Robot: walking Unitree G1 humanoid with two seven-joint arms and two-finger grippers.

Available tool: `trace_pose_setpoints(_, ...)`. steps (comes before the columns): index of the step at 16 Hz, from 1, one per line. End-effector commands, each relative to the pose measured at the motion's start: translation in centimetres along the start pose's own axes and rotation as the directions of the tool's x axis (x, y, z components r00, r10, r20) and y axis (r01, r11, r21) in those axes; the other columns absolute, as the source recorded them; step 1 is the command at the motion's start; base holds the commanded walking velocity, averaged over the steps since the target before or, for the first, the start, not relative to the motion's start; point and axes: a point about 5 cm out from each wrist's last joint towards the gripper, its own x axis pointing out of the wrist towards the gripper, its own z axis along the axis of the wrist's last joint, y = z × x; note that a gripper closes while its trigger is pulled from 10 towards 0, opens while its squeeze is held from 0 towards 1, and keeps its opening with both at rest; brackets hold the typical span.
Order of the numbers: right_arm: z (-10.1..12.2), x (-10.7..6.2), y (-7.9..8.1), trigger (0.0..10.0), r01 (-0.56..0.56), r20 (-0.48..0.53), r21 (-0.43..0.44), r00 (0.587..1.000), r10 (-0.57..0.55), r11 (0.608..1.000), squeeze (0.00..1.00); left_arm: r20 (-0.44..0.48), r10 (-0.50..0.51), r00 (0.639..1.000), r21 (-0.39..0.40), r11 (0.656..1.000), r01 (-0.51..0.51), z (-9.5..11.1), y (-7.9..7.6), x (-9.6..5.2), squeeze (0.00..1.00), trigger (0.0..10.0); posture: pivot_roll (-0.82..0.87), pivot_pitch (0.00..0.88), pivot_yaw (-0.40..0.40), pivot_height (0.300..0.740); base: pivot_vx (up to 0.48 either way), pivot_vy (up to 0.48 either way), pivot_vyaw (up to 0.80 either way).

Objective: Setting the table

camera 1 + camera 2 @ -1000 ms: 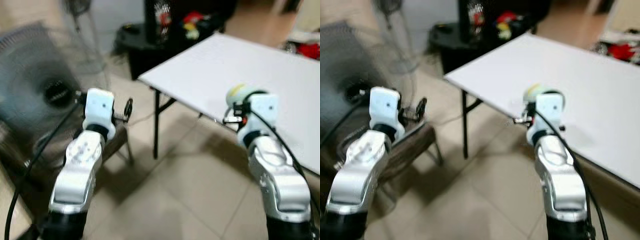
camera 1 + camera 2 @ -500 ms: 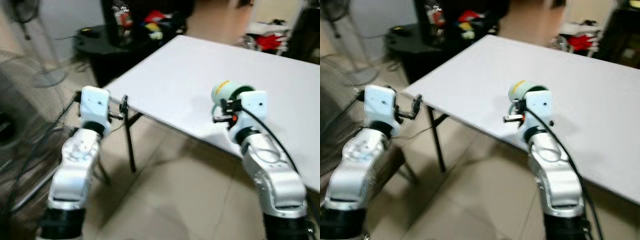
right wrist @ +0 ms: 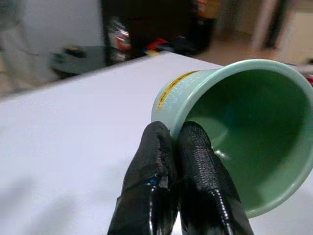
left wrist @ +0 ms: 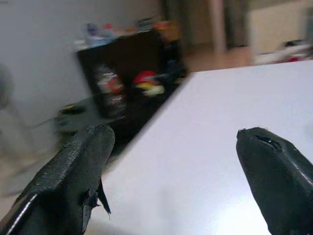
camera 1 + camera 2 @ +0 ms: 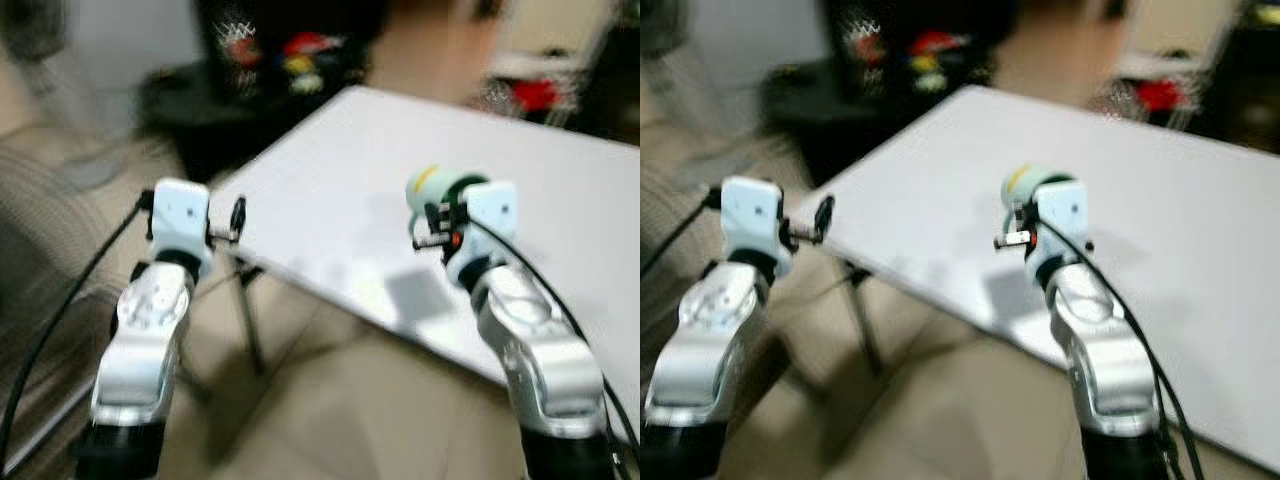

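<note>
Pale green ceramic cup with a yellow mark on its side (image 3: pixel 230 127) is being carried in the right claw (image 3: pixel 178 147), whose two black fingers (image 3: pixel 154 166) are pinching its rim, one inside and one outside, so the cup is hanging tilted with its mouth turned toward the wrist camera and its green inside showing. From the head views, which are blurring, the cup (image 5: pixel 432 187) is sitting at the end of the right silver arm, raised above the near part of the wide white table (image 5: pixel 540 190) rather than resting on it. The left claw (image 4: pixel 181 171) is standing released, its two black fingers (image 4: pixel 73 171) spread well apart with nothing between them, and it is hovering just beside the table's near corner (image 5: pixel 237 215). Beyond the table's far edge a low black cabinet (image 4: pixel 132 63) is holding a jumble of red and yellow items (image 4: pixel 146 81) too blurred to identify. Beige tiled floor (image 5: pixel 330 420) is lying beneath the table's dark leg (image 5: pixel 247 325).
</note>
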Motion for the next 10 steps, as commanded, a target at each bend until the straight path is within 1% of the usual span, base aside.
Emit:
trace_pose_setpoints(1,0.4,-0.1,-0.1,10.0,-0.013,0.0,0.007,1.0,0.013,1.0,0.0,0.016,-0.009,1.0,0.013,1.0,0.009,0.4,-0.1,0.0,0.0,10.0,0.04,0.0,0.041,0.74,0.412,0.0,-0.52)
trace_pose_setpoints(2,0.4,-0.1,0.0,10.0,-0.02,-0.003,0.007,1.0,0.02,1.0,0.0,0.015,-0.008,1.0,0.014,1.0,0.008,0.4,-0.1,0.0,0.0,10.0,0.04,0.0,0.041,0.74,0.412,0.0,-0.41)
trace_pose_setpoints(7,0.9,0.8,0.4,10.0,-0.116,-0.013,-0.018,0.993,0.116,0.993,0.0,0.022,0.015,1.0,0.032,0.999,-0.015,0.7,0.6,0.0,0.0,10.0,0.09,0.0,0.011,0.74,0.399,0.0,0.0)
trace_pose_setpoints(9,1.5,1.6,0.8,10.0,-0.217,-0.022,-0.058,0.976,0.216,0.975,0.0,0.017,0.035,0.999,0.047,0.998,-0.035,0.7,1.1,-0.3,0.0,10.0,0.1,0.0,0.004,0.74,0.343,0.0,0.0)
trace_pose_setpoints(10,1.9,2.3,1.3,10.0,-0.321,-0.054,-0.118,0.947,0.316,0.94,0.0,0.007,0.034,0.999,0.052,0.998,-0.035,0.6,1.4,-0.4,0.0,10.0,0.1,0.0,0.003,0.74,0.0,0.0,0.0)
